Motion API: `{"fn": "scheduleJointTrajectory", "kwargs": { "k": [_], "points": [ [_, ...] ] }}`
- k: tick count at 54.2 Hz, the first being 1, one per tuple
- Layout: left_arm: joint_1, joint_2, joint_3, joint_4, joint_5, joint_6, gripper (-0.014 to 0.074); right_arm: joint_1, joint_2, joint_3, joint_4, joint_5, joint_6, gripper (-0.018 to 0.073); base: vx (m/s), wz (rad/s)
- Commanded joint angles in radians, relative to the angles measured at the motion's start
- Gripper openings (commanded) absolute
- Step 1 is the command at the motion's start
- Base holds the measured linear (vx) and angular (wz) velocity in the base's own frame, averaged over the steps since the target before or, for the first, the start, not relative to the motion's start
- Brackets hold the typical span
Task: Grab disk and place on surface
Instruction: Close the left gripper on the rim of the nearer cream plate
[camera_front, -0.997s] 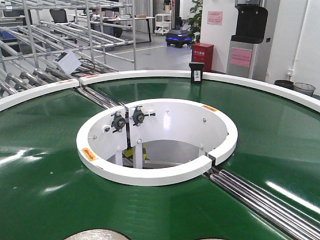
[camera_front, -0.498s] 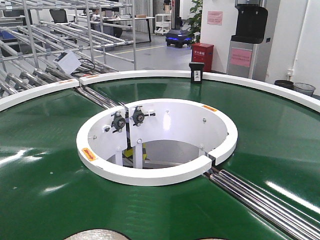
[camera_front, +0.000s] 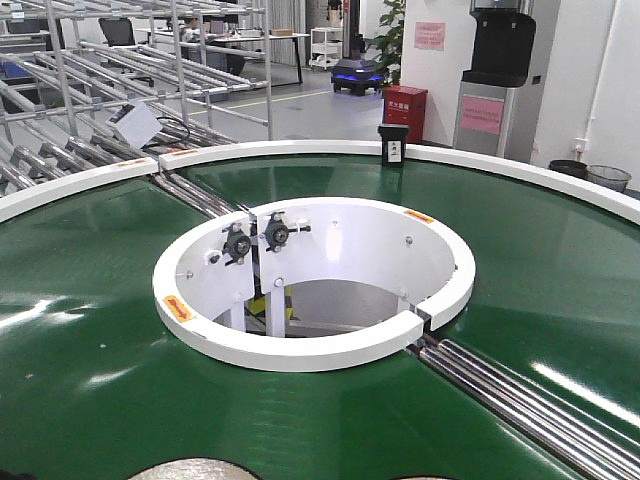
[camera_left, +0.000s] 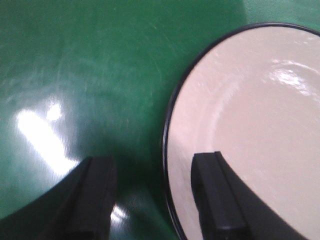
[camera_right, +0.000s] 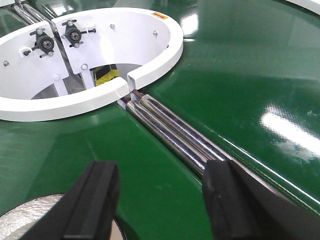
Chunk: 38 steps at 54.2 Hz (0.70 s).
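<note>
Over the belt (camera_left: 75, 60), left jaws stand apart astride the disk (camera_left: 250, 125) rim; right jaws apart too. Risk: shallow bite on glossy edge, disk slips.

Left tool (camera_left: 152, 167) spread wide, straddling disk (camera_left: 250, 125) rim

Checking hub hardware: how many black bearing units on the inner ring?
2: left bearing and right bearing sit side by side on the white inner ring's inside wall. The near rim may hide more.
</note>
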Motion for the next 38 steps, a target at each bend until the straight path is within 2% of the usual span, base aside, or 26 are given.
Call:
{"fn": "scheduleJointTrajectory", "kwargs": {
  "k": [1,8,14,22,29,38],
  "points": [
    [-0.003,0.052,-0.075,-0.038,-0.029,0.033,0.0466,-0.004,0.003,-0.031,-0.001,-0.082,-0.002,0.0451,0.0,0.0],
    [-0.001,0.148,-0.139,-0.072,0.034,0.118,0.0466,-0.004,0.003,-0.031,-0.001,-0.082,-0.002,0.0451,0.0,0.0],
    [0.0,0.219,-0.173,-0.152,0.102,0.25,0.0466,-0.004,0.003,-0.031,-0.001,-0.081,-0.002,0.0451,0.0,0.0],
    [0.0,0.308,-0.183,-0.277,0.163,0.386,0.0466,-0.004,0.003,-0.031,0.021,-0.078,-0.002,0.0451,0.0,0.0],
    [0.0,0.37,-0.183,-0.349,0.229,0.463,0.0466,-0.004,0.003,-0.031,0.059,-0.078,-0.002,0.0451,0.0,0.0],
    [0.0,0.402,-0.183,-0.441,0.315,0.569,0.0456,-0.004,0.003,-0.031,0.06,-0.078,-0.002,0.0451,0.0,0.0]
  ]
}}
